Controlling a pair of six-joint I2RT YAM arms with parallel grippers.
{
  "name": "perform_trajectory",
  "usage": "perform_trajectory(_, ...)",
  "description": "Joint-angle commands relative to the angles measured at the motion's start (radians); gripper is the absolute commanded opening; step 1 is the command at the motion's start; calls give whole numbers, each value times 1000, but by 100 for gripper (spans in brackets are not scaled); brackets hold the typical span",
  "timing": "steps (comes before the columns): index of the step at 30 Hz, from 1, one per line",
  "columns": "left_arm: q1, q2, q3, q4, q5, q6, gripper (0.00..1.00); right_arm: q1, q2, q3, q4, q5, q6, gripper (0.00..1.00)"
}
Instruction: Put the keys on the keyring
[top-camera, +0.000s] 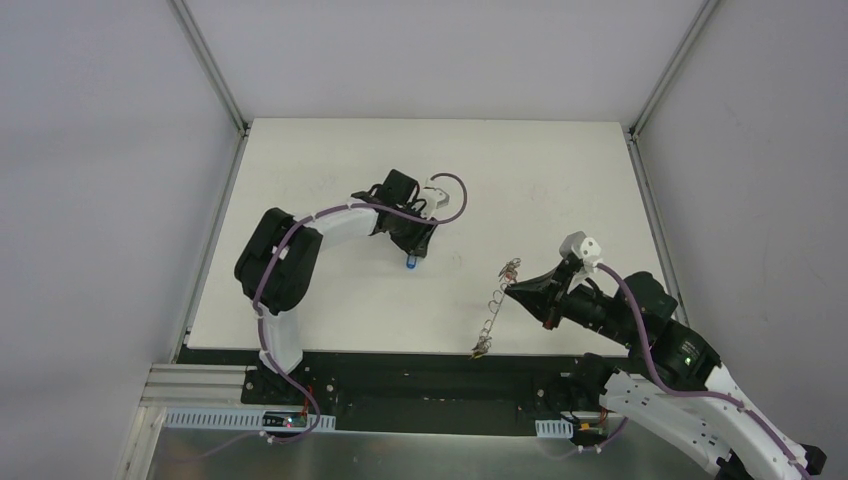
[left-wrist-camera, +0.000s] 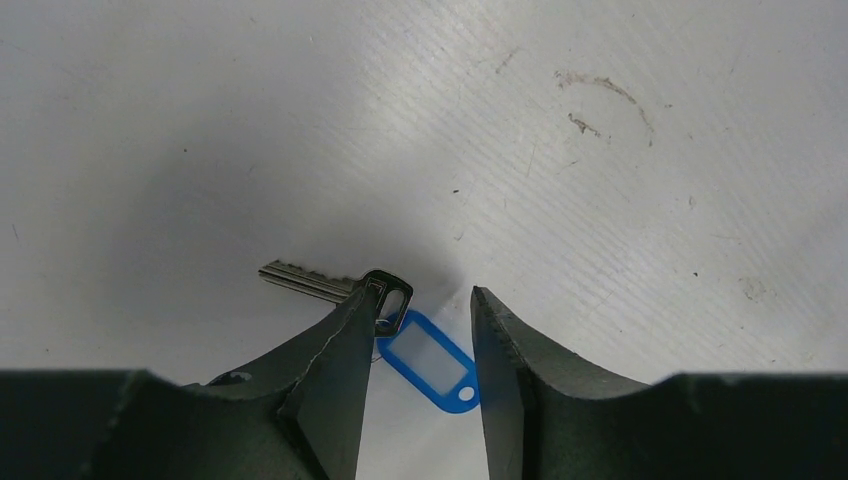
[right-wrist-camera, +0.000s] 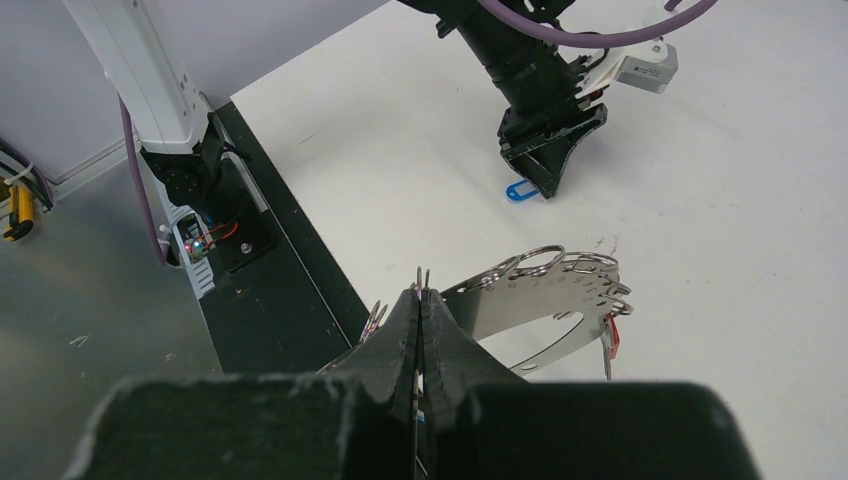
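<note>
The left gripper (left-wrist-camera: 420, 300), partly open, straddles the blue-tagged key (left-wrist-camera: 305, 279) lying on the tabletop (left-wrist-camera: 600, 150) well left of the keyring (right-wrist-camera: 530, 300) (one finger at the key's head), while the right gripper (right-wrist-camera: 422, 290) is closed, pinching the keyring's wire.

Key (left-wrist-camera: 305, 279) on table (top-camera: 330, 160), tag (left-wrist-camera: 428, 360) between fingers (left-wrist-camera: 340, 390) of left gripper (left-wrist-camera: 420, 300) — keyring (right-wrist-camera: 530, 300) rightward, in right gripper (right-wrist-camera: 421, 285).

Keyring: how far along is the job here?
Done: the right gripper is shut on the keyring; a red piece hangs from it, maybe a key already on. In hand: the left gripper, open, straddles the blue-tagged key lying on the table. Left: grasp and thread it.
</note>
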Motion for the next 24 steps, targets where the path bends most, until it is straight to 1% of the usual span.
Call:
perform_trajectory(1,13,-68,-51,-18,-46,7,39,6,0,9,66,-25,19,0)
perform_trajectory(7,12,-175,-130,63,-60,-27,43,6,0,-3,82,-28,20,0)
perform_trajectory(12,12,-249,-170,103,-100,-38,46,6,3,-6,89,-34,23,0)
perform_trajectory(17,13,-271,-194,126,-163,-50,47,6,7,-8,92,-39,22,0)
perform_trajectory(24,28,-243,-251,179,-215,-91,49,7,13,-7,90,-42,20,0)
